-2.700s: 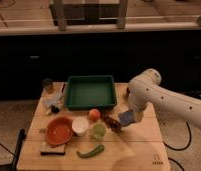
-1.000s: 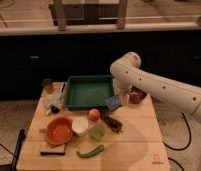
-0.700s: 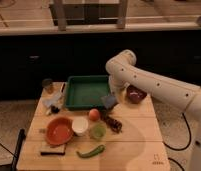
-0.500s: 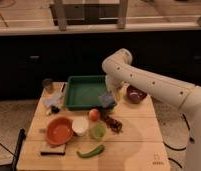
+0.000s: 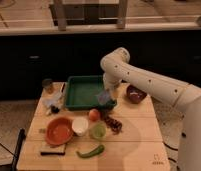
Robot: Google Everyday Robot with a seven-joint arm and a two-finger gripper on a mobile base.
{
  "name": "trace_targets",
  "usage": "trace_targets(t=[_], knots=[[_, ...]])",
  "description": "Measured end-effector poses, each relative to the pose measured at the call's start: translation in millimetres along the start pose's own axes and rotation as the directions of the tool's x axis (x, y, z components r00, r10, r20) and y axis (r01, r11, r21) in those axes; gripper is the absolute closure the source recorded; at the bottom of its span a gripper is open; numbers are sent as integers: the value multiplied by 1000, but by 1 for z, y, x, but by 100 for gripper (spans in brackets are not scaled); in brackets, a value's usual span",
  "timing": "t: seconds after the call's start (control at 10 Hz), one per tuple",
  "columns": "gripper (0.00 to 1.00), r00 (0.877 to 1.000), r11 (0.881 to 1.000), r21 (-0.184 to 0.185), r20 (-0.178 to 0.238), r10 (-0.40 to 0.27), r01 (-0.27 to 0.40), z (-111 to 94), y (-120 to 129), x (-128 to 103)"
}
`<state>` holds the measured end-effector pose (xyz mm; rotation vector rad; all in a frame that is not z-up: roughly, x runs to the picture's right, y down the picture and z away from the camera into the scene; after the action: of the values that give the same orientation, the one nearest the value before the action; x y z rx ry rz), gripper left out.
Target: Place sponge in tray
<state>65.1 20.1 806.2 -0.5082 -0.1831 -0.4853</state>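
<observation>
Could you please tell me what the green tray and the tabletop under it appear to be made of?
The tray, where the gripper carries the sponge over its right edge, looks like moulded plastic: uniform green, raised rim. The table looks like pale wood, matte, with a board seam.

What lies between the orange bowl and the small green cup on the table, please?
In the camera view, a white cup sits between the orange bowl and green cup. The gripper holds the sponge over the tray.
</observation>
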Motion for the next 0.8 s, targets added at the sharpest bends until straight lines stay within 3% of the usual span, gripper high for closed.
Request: trace_targets(t=[0.8], knots=[[99,995,996,-11,47,-87,87,23,-30,-13]])
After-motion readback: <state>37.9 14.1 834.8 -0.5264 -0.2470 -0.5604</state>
